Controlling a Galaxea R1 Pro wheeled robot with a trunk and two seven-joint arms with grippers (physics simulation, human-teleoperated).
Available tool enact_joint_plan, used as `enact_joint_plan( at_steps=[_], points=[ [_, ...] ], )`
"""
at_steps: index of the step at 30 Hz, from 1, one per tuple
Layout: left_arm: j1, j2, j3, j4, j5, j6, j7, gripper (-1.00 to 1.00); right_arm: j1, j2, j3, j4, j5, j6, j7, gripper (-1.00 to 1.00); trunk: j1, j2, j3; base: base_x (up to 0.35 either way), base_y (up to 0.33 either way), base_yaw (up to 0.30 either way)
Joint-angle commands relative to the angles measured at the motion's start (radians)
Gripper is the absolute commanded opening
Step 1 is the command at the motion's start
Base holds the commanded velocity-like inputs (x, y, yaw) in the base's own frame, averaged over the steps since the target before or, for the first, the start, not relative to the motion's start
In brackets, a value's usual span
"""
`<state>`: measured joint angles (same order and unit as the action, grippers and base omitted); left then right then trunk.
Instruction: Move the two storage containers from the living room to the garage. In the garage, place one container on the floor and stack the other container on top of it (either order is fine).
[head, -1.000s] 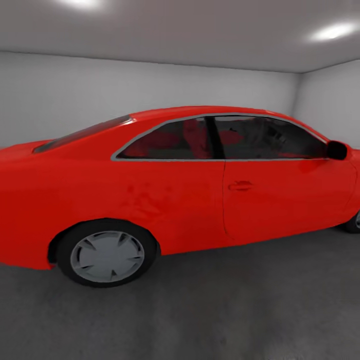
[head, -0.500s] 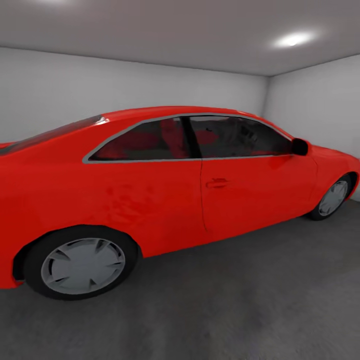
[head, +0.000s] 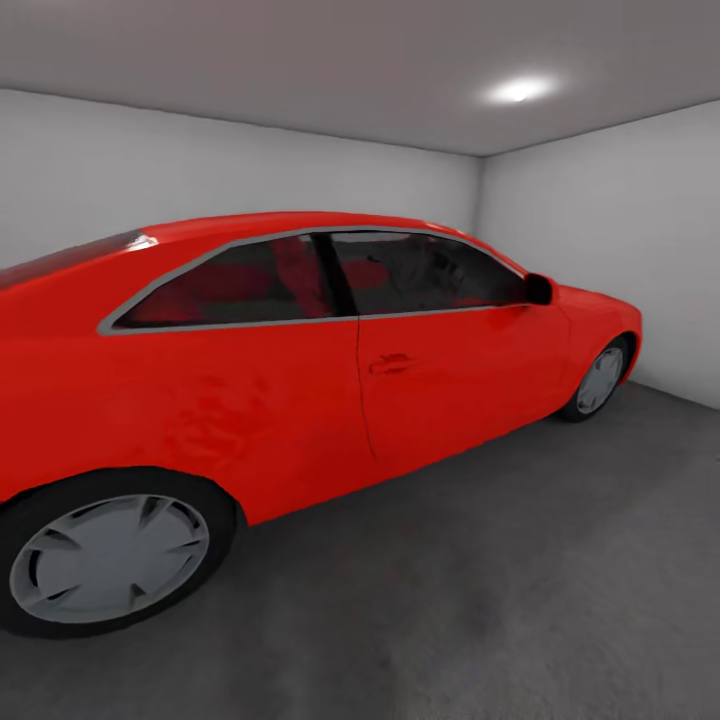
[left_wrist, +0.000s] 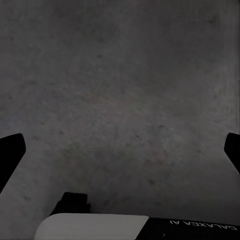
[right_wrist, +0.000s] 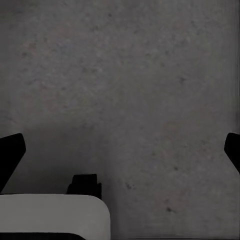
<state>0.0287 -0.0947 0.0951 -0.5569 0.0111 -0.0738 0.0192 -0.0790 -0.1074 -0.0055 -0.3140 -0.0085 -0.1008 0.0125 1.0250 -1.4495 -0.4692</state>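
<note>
Garage leg: we face the red car over grey floor. Left gripper & right gripper released, empty; no containers visible, prob. fetch next.

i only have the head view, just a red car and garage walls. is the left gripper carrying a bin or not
Observer: No. In the left wrist view the left gripper is open wide, with the dark grey concrete floor showing in the gap and no bin in it.
Operator: ok and the right one
Observer: Same there. In the right wrist view the right gripper is open wide over rough concrete, and it holds no bin.
</note>
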Motion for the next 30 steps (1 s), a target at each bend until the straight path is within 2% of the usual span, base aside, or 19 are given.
enact_joint_plan(
  at_steps=[1,30],
  points=[
    [0.000,-0.001,0.003,-0.001,0.001,-0.001,0.001,1.00,-0.001,0.000,-0.001,0.001,-0.001,-0.003,0.001,1.00,0.000,0.000,-0.001,0.000,0.000,-0.279],
    [0.000,0.000,0.003,-0.001,0.000,-0.001,0.001,1.00,-0.001,0.000,-0.001,0.001,-0.002,-0.003,0.001,1.00,0.000,0.000,-0.001,0.000,0.000,-0.279]
  ],
)
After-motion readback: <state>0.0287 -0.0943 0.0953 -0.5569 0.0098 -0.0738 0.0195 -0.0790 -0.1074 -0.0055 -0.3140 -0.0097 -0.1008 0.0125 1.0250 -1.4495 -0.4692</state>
